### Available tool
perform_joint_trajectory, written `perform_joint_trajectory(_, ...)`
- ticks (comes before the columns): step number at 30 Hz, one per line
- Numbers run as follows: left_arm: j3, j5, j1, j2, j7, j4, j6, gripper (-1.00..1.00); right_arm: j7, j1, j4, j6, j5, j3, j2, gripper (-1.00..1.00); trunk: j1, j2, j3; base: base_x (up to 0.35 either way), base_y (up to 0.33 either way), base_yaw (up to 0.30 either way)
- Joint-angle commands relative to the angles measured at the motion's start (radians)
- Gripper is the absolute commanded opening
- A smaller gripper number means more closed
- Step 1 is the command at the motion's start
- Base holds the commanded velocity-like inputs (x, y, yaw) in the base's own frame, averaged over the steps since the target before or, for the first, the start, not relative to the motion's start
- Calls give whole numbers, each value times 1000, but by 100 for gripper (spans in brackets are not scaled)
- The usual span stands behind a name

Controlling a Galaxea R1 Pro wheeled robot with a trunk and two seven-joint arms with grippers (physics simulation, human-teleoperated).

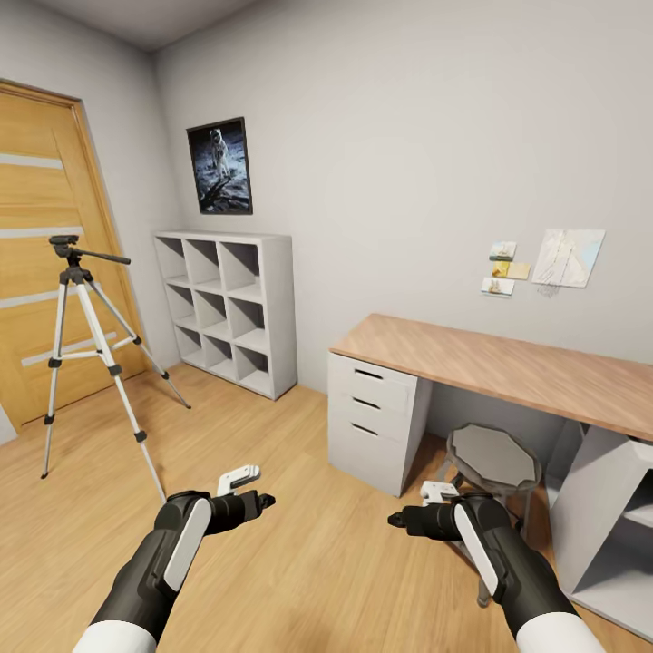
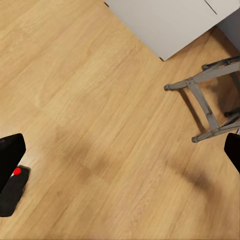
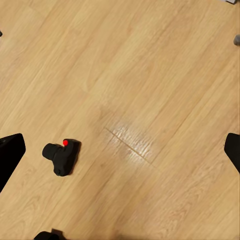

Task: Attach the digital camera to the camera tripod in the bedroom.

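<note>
**Ana:** Head view first: where do we stand?

**Ben:** We are in the bedroom, both arms held low over the plank floor (image 1: 299,544). The camera tripod (image 1: 86,349) stands by the oak door (image 1: 36,227), legs spread, with nothing on its head. The left pincer (image 1: 265,499) and right pincer (image 1: 394,521) both hang over the floor with nothing in them.

**Ana:** And the digital camera?

**Ben:** It lies on the floor. The right wrist view shows the digital camera (image 3: 63,156) whole, red dot up and lens stubbed out to one side, well clear of any furniture. The left wrist view catches it too, at the frame's edge, partly behind a dark finger.

**Ana:** Are the pincers apart?

**Ben:** In each wrist view the two dark fingertips sit at opposite edges of the frame with bare floor between, so I take both as spread wide.

**Ana:** So the step in hand is the pick-up. How should it be done well?

**Ben:** I would say the trunk has to bend down first, since the floor is far below the arms. Either arm could take it. Centre the body between the fingers, and close across the boxy body, not the lens. Its underside should stay free for the tripod's head.

**Ana:** Any risks?

**Ben:** A glancing touch could slide it along the smooth planks. The stool (image 1: 492,458) by the worktop (image 1: 508,363) stands near the right arm, so mind the elbow.
</note>
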Motion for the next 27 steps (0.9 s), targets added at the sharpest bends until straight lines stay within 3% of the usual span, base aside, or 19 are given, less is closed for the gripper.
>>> perform_joint_trajectory(1, 4, 9, -1, -1, 5, 1, 6, 100, -4, -1, -1, 5, -7, 2, -2, 100, 4, -8, -4, 0, 0, 0)
perform_joint_trajectory(15, 21, 9, -1, 3, 6, 121, -22, 100, -4, -1, -1, 5, -7, 2, -7, 100, 58, -106, -48, 0, 0, 0)
perform_joint_trajectory(27, 21, 2, -1, 2, 9, 134, -38, 100, -7, -1, -11, -3, 5, 5, 0, 100, 104, -190, -86, 0, 0, 0)
